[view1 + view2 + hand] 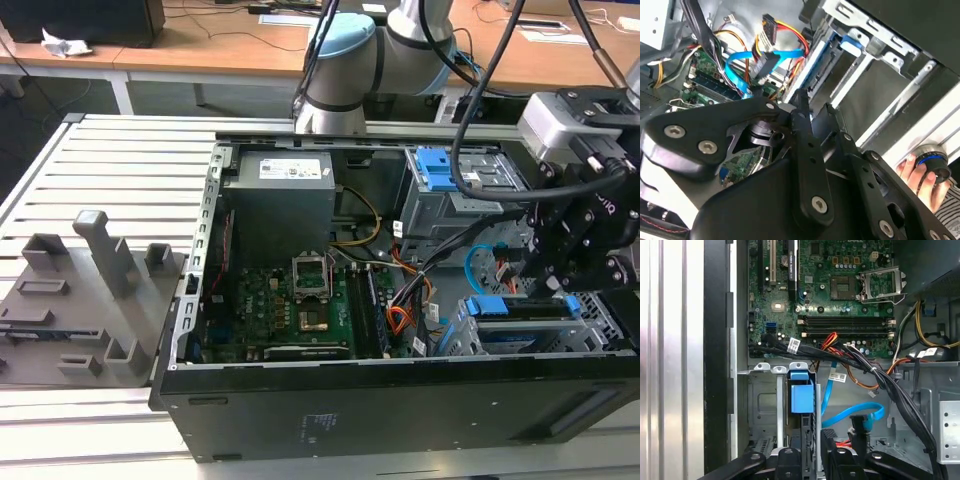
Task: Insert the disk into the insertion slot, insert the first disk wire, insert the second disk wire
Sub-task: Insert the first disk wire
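Landmark: boxy grey sheet-metal drive cage (pixel 605 318) (pixel 762 405) with perforated walls, in a corner of the open black computer case (pixel 400 420) on the slatted aluminium tabletop (pixel 120 150).
Disk: flat silver disk (pixel 500 306) (pixel 801 396) in a bright blue plastic carrier. It stands on its edge inside the drive cage, with the blue tab at the cage's open top. I judge it is in the slot, fully or nearly.
Key relation: the black metal claw (pixel 560 290) (pixel 811 460) (pixel 816 117) hangs just over the cage's top, and the disk is straight below it. The disk's long axis follows the cage's length. The claw is near the end at the exterior view's right.
Claw state: it is part open, but I cannot tell if it grips the disk.
Second wire: the thin, flat light blue cable (pixel 478 262) (pixel 855 415) (pixel 740 75) makes a loop just beside the cage, towards the green motherboard (pixel 840 285). Its dark plug seems apart from the disk.
First wire: a thin bundle of red wires (pixel 768 22) with a small dark plug, near the blue loop and not at the cage.
Writing: a white label on the grey power supply (pixel 280 210) and white tags on the thick black cables (pixel 793 345). I can read none of this print.
Other: a person's hand (pixel 920 175) is outside the case.
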Available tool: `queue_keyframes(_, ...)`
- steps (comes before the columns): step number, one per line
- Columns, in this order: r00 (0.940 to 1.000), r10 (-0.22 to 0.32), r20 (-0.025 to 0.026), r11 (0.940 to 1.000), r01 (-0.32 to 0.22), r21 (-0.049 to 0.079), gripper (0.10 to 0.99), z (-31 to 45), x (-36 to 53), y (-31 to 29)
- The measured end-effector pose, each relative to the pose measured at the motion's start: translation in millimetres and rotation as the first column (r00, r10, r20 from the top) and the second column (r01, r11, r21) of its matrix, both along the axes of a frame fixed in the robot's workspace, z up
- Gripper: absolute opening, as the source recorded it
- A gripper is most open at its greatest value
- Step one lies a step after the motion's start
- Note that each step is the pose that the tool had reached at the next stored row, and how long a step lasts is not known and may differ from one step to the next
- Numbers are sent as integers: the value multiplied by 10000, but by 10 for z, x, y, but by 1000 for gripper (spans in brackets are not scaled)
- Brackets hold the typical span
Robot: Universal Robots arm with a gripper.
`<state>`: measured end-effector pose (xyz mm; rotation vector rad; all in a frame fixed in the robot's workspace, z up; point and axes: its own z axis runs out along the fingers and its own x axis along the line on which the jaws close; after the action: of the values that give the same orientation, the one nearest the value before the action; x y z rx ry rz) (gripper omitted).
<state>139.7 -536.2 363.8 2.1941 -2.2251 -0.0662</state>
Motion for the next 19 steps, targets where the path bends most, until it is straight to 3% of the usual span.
queue_keyframes(5,10000,-1,0,10000,1,-4,298,0,5,269)
queue_keyframes(9,10000,2,0,10000,-2,-5,298,0,11,428)
queue_keyframes(11,10000,1,-13,10000,-1,-4,298,-28,78,449)
queue_keyframes(15,10000,-1,-14,10000,1,-50,298,-107,78,449)
queue_keyframes(16,10000,-1,-14,9999,1,-129,298,-122,77,449)
queue_keyframes(19,10000,0,-15,9999,0,-173,298,-124,78,449)
